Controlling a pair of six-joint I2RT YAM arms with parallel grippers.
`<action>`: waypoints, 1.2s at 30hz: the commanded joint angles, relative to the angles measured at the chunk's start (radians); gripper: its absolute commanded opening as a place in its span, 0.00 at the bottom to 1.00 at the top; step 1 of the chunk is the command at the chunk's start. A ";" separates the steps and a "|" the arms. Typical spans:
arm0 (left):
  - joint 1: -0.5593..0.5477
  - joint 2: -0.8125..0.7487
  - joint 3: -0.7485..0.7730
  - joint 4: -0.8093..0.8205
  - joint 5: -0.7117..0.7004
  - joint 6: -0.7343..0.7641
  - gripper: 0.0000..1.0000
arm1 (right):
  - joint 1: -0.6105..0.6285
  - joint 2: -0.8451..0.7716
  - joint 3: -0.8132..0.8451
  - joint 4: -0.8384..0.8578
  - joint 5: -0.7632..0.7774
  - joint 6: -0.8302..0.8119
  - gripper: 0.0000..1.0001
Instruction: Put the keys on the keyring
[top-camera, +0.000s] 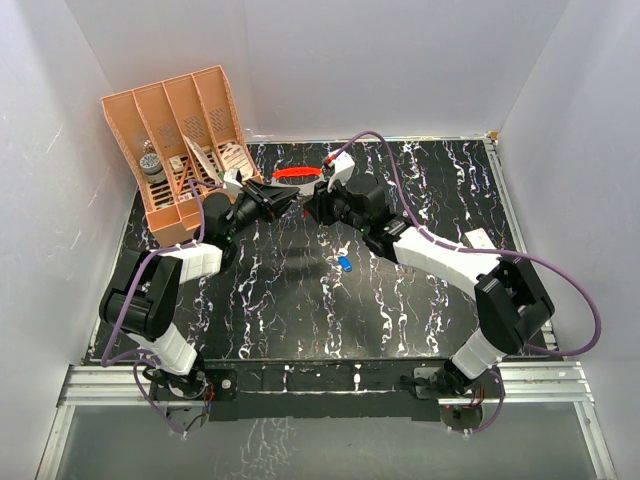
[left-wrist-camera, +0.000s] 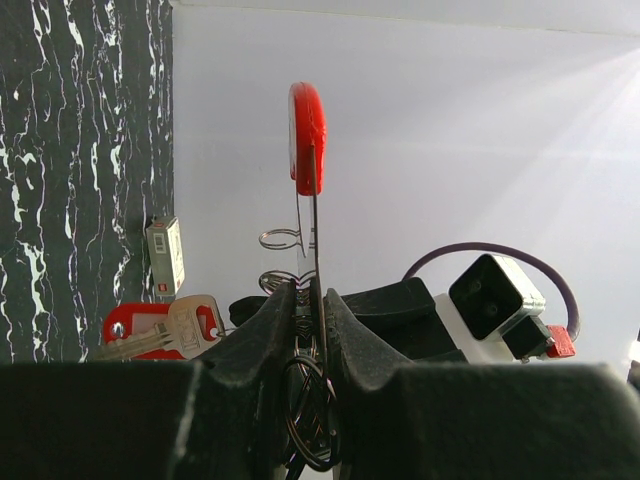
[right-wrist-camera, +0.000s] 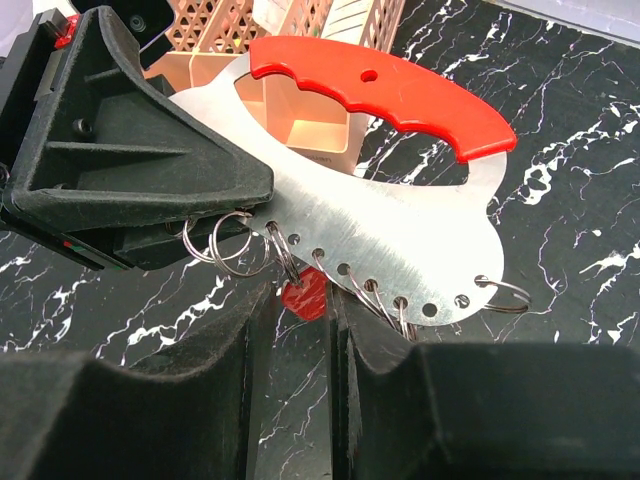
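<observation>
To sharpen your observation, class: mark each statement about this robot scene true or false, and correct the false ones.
1. The left gripper is shut on the metal keyring plate. True.
2. The blue key sits in the orange organizer. False: it lies on the table, between the arms.
3. The plate's grip is blue. False: it is red.
4. Split rings hang from holes along the plate's edge. True.
5. The red key sits between the fingers of the right gripper. True.
</observation>
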 joint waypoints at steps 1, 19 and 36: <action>0.000 -0.055 -0.001 0.034 0.038 -0.005 0.00 | -0.003 -0.023 0.049 0.096 0.031 -0.025 0.25; 0.000 0.012 -0.007 0.070 0.048 -0.017 0.00 | -0.003 0.001 0.088 0.108 0.012 -0.029 0.25; 0.000 0.014 0.000 0.095 0.054 -0.039 0.00 | -0.004 0.021 0.100 0.102 0.017 -0.031 0.18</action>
